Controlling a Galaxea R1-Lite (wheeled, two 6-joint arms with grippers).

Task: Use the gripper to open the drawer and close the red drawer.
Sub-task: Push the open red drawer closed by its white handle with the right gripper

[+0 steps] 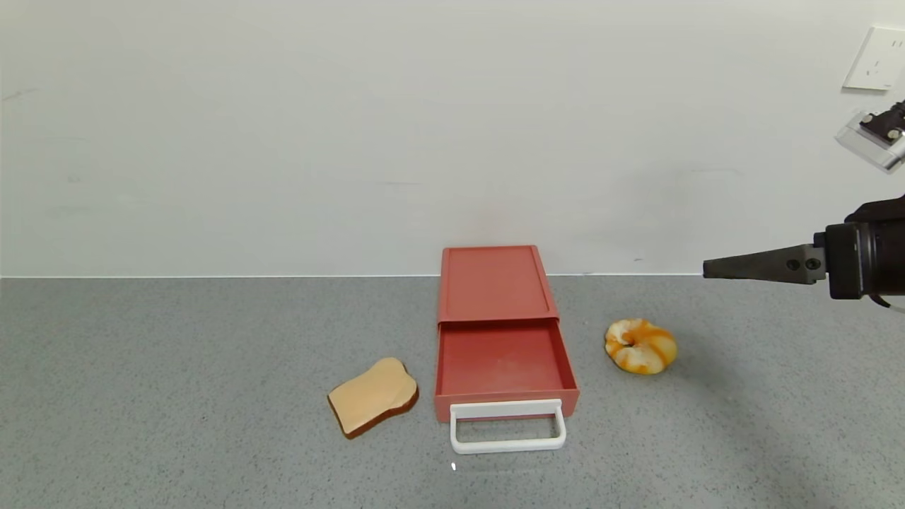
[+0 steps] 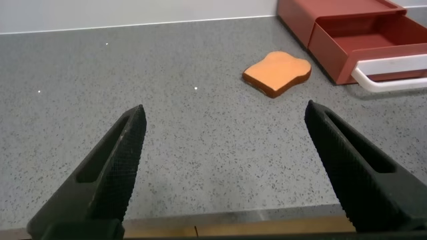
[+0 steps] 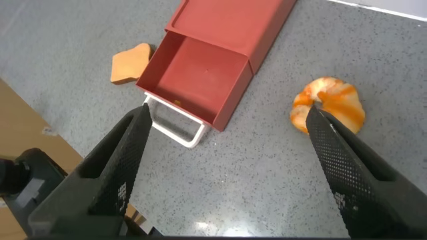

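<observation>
The brick-red drawer (image 1: pixel 493 283) sits mid-table near the wall. Its tray (image 1: pixel 503 357) is slid out toward me and is empty, and its white loop handle (image 1: pixel 508 426) lies flat at the front. My right gripper (image 1: pixel 707 268) hovers high at the far right, well away from the drawer and above the table; in the right wrist view (image 3: pixel 227 113) its jaws stand wide open and empty over the drawer (image 3: pixel 227 27) and handle (image 3: pixel 175 127). My left gripper (image 2: pixel 223 110) is open and empty, held well above the table's front edge, with the drawer (image 2: pixel 347 20) far off.
A toy bread slice (image 1: pixel 372 394) lies just left of the tray, and a toy orange bun (image 1: pixel 640 345) lies to its right. The white wall stands right behind the drawer. A wall socket (image 1: pixel 880 58) is at the upper right.
</observation>
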